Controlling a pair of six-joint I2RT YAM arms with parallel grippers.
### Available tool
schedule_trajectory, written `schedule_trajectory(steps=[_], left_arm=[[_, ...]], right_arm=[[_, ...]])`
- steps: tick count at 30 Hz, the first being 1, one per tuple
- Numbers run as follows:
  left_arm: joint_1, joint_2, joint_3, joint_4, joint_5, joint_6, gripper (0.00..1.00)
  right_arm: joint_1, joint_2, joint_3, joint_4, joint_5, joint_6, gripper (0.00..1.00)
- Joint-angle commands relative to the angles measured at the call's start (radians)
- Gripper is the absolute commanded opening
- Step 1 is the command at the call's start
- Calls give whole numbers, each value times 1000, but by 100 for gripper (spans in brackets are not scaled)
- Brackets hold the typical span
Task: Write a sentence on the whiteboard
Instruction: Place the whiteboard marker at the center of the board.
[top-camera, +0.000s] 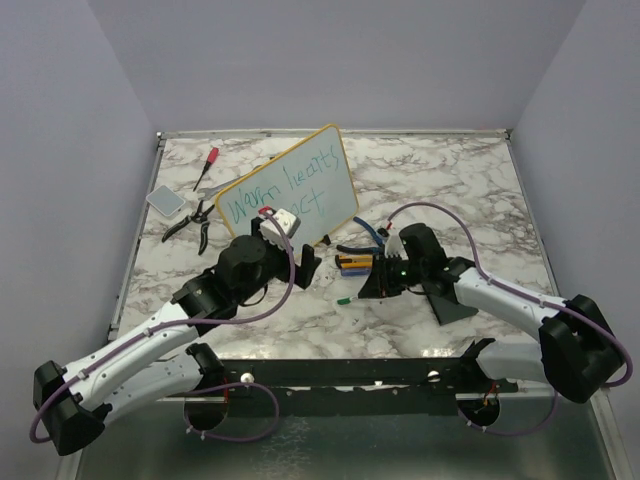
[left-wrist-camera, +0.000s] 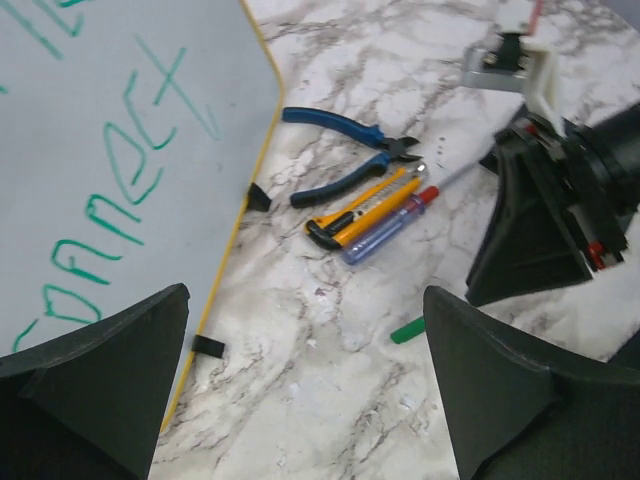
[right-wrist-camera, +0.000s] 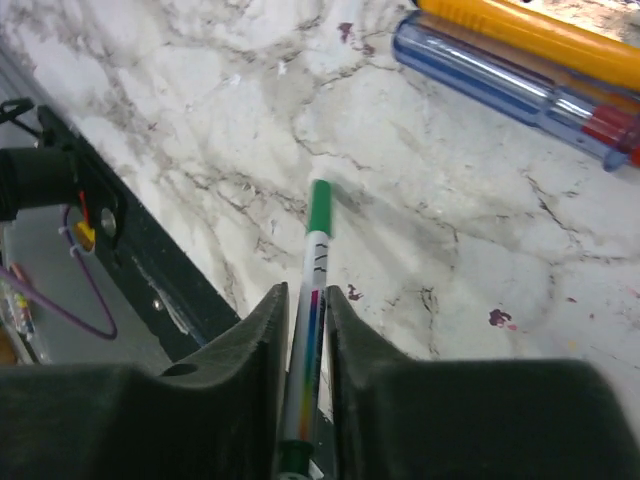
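Observation:
The whiteboard (top-camera: 300, 170) with its yellow frame leans at the back centre of the marble table, and its corner fills the upper left of the left wrist view (left-wrist-camera: 190, 40). The sentence (top-camera: 275, 195) is teal handwriting in two lines; the left wrist view shows the word "connect" (left-wrist-camera: 110, 200). My left gripper (top-camera: 305, 265) (left-wrist-camera: 305, 330) hangs open just in front of the board, nothing between its fingers. My right gripper (top-camera: 368, 288) (right-wrist-camera: 305, 295) is low over the table, shut on a white marker (right-wrist-camera: 315, 270) whose green end (top-camera: 344, 299) (left-wrist-camera: 407, 330) sticks out beyond the fingertips.
Blue pliers (top-camera: 360, 240) (left-wrist-camera: 340, 150), a yellow utility knife (left-wrist-camera: 365, 205) and a clear-handled screwdriver (left-wrist-camera: 390, 225) lie between the two grippers. Black pliers (top-camera: 195, 222), a red-handled tool (top-camera: 207, 165) and a grey pad (top-camera: 166, 200) lie at the left. The table's front edge (right-wrist-camera: 130, 250) is a short way in front of the marker.

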Motion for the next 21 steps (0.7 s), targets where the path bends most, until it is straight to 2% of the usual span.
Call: schedule_trajectory(steps=[1,7,10,14,18,21], left_arm=[[110,23,38,19,42,-82,99],[138,80,94,21,43,-97,99],[139,106,136,22,30,-97,99],[146,178,232,15,45,-77,99],[174,279,385,-29,36,-59,99],[234,341,503,-63,27,-51,99]], right_arm=[[4,-20,-16,39,145,-12,30],[3,-33,-20,32,236,-8,55],[4,-58,-6,10,299,-13,64],[2,-106,40,-32,435,-39,86],[-21,-127,107,-61,587,-106,97],[-89,-140,147,-56,625,-140,99]])
